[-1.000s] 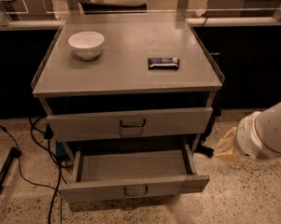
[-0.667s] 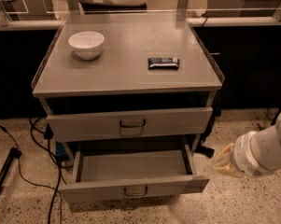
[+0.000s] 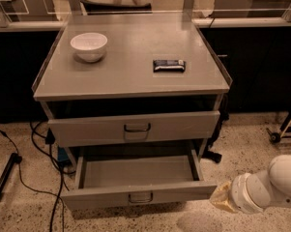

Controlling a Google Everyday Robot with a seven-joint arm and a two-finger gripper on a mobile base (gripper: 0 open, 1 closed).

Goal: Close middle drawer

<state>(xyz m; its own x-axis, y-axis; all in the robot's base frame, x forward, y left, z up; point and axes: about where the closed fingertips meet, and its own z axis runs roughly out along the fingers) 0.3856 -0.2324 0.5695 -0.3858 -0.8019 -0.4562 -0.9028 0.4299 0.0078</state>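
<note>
1 drawer of the grey cabinet (image 3: 135, 79) stands open. The middle drawer (image 3: 135, 174), the lower and shallower one, is pulled far out toward the camera. The gripper (image 3: 223, 198) sits low at the right, just beside the drawer's front right corner; whether it is clenched or released cannot be told. The drawer's long axis runs left to right, and its low front panel and U-shaped handle (image 3: 140, 197) face the camera.
</note>
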